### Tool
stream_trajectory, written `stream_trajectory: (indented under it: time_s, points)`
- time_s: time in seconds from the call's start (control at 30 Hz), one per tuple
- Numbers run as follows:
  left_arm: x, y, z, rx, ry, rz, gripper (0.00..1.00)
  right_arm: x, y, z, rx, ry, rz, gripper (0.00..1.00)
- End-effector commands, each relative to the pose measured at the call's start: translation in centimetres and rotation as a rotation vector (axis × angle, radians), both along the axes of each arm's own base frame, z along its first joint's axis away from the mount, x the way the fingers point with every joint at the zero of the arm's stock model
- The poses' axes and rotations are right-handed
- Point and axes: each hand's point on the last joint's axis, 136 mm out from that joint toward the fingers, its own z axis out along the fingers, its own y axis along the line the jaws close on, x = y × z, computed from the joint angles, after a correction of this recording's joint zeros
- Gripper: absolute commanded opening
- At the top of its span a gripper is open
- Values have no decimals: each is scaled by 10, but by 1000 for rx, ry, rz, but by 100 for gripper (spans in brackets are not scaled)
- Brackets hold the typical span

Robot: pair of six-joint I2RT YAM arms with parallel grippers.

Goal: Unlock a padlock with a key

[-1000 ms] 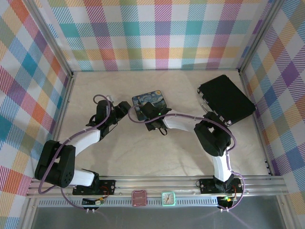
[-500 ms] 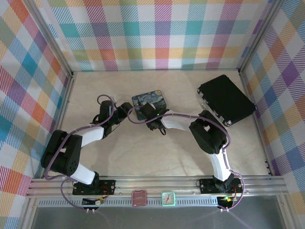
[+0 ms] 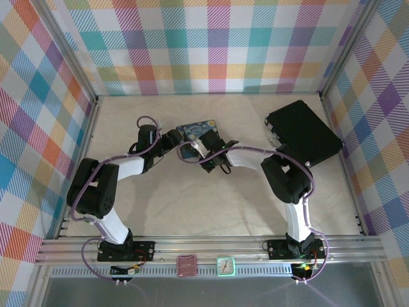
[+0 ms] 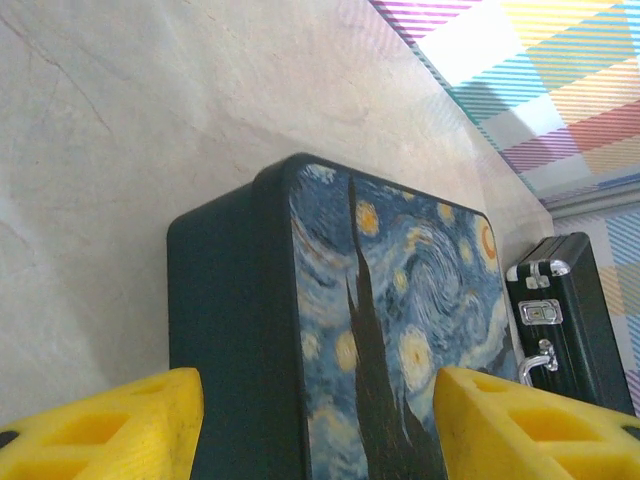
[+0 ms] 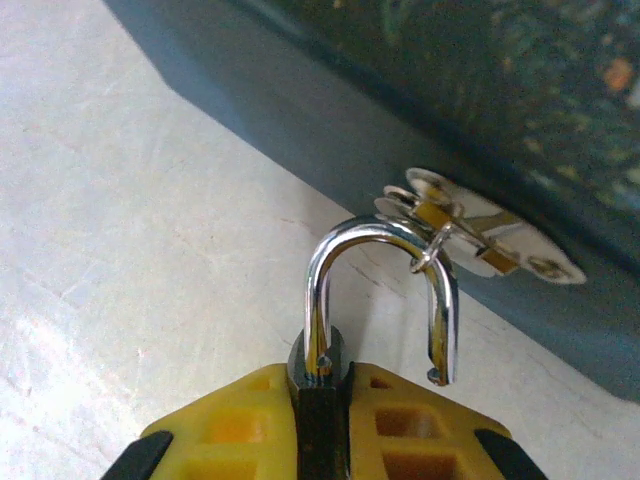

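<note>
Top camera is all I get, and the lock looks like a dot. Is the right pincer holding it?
Observer: Yes, the right pincer is shut on the padlock, gripping its dark body.
Operator: Is it open?
Observer: One leg of its shackle ends free, outside the body.
Operator: What's the left pincer doing?
Observer: The left pincer is open, with one yellow finger on each side of the tin.
</note>
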Motion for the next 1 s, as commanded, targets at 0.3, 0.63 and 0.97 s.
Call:
stream_trajectory:
  time_s: [0.3, 0.63, 0.97]
  points:
    - [22, -20, 6, -16, -74, -168, 59, -3, 22, 27, 90, -71, 389, 0]
    - [27, -36, 7, -109, -84, -227, 54, 7, 42, 34, 140, -20, 392, 0]
    - [22, 7, 37, -127, -42, -90, 67, 5, 36, 22, 131, 20, 332, 0]
